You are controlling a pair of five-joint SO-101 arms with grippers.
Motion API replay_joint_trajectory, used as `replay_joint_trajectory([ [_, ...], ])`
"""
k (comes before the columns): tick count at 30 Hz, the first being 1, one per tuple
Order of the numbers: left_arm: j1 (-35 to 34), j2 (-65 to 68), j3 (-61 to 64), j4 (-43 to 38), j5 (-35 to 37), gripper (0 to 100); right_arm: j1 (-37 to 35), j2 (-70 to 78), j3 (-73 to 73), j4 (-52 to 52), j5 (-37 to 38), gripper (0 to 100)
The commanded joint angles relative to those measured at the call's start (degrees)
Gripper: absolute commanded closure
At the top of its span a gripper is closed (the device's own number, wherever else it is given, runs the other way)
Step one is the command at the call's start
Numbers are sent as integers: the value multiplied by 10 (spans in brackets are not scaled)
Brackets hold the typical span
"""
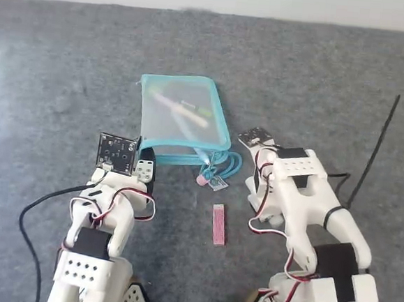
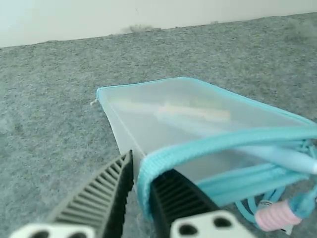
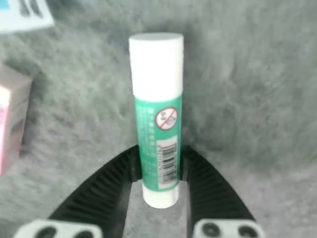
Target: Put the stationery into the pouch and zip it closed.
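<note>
Pouch of translucent plastic with turquoise zip trim [image 1: 183, 118] lies at the centre of the high view with pens [image 1: 184, 111] inside, and the left gripper [image 2: 142, 171] pinches its near zipper edge. White glue stick [image 3: 156, 99] with a green label band — a barcode and a red crossed-circle symbol, the finer print unreadable — sits clamped between the jaws of the right gripper [image 3: 161, 161], lower right of the pouch.

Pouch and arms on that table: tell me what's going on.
The left arm's jaws pinch the near zipper edge of the teal pouch, which already has pens inside and whose mouth looks open. The right arm's jaws are closed around a green-and-white glue stick. A pink eraser lies loose on the table in front of the pouch.
</note>
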State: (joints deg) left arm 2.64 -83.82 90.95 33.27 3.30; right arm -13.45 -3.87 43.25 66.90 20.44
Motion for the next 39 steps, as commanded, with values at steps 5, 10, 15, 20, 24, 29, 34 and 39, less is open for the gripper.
replay_joint_trajectory([
  [5,4,-9,-9,-13,-5,989,32,-51,-10,28,2,998],
  [10,4,-9,-9,-13,-5,989,30,-119,-83,109,-14,991],
  [15,6,-8,-9,-15,-5,988,-14,-226,-190,256,5,990],
  [20,6,-8,-9,-15,-5,988,-149,-276,-272,362,33,990],
  [24,6,-8,-9,-15,-5,988,-240,-259,-273,360,26,990],
  [29,6,-8,-9,-15,-5,988,-257,-189,-291,357,26,990],
  [34,6,-8,-9,-15,-5,988,-255,-93,-382,358,5,990],
  [39,6,-9,-9,-13,-6,988,-237,7,-456,355,-18,990],
])
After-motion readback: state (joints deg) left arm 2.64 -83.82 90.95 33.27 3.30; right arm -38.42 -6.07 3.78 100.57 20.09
